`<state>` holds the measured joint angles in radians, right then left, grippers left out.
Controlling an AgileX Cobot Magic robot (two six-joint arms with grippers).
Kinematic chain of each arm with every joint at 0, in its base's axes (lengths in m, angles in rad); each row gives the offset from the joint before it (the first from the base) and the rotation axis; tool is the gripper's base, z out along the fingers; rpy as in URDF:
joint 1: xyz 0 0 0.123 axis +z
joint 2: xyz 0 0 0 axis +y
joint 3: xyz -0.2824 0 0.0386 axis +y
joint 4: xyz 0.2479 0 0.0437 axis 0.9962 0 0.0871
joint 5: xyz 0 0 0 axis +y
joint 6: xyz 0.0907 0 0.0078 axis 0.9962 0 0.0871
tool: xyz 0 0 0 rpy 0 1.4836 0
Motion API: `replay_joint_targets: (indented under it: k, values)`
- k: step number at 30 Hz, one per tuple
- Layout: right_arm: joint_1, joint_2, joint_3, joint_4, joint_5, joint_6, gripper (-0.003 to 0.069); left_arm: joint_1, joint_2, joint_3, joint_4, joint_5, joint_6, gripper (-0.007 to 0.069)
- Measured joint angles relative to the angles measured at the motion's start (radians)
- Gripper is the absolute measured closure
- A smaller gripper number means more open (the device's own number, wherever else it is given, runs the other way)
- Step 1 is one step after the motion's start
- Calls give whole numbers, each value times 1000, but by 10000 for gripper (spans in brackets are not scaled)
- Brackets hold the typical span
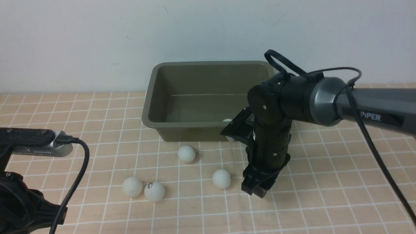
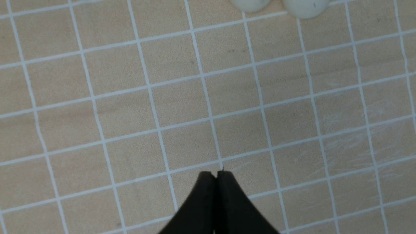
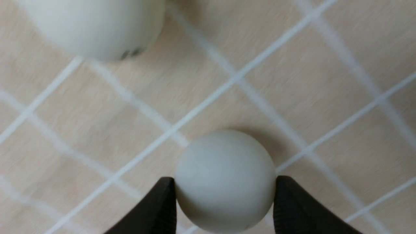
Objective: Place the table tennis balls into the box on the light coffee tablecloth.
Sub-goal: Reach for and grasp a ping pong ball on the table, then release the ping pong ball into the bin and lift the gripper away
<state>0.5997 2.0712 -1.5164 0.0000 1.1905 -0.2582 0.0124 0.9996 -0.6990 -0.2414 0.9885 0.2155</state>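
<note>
A white table tennis ball (image 3: pixel 225 180) sits between the two black fingers of my right gripper (image 3: pixel 225 187), which touch it on both sides just above the light coffee tablecloth (image 3: pixel 292 65). In the front view that gripper (image 1: pixel 256 190) points down in front of the olive-green box (image 1: pixel 152 97) and hides its ball. One ball (image 1: pixel 227 120) lies inside the box. Several more lie on the cloth: one (image 1: pixel 187 153) near the box, one (image 1: pixel 222 178) beside the right gripper, and a pair (image 1: pixel 132 187) (image 1: pixel 154 191) to the left. My left gripper (image 2: pixel 216 174) is shut and empty over bare cloth.
The left arm and its wrist camera (image 1: pixel 32 143) stay low at the left edge of the front view. A white wall stands right behind the box. Two balls (image 2: pixel 250 3) (image 2: pixel 305 6) show at the edge of the left wrist view.
</note>
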Motion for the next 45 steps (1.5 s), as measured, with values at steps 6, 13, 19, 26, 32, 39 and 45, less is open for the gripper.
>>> replay_joint_targets:
  k: [6,13,19,26,32,39,45]
  values:
    - [0,-27,-153,155,29,-1,305,0,0,0,0,0,0,693]
    - [0,-51,-380,223,42,-11,305,0,0,0,0,0,0,693]
    - [0,-53,-457,128,19,-44,305,0,0,0,0,0,0,693]
    - [-25,11,-459,-17,-130,3,305,0,0,0,0,0,0,693]
    - [-80,87,-459,-29,-187,22,305,0,0,0,-1,0,0,693]
    - [-115,134,-459,-28,-211,23,299,0,0,0,-2,0,0,693]
    - [-116,135,-459,-13,-212,23,272,0,0,0,-4,0,0,693]
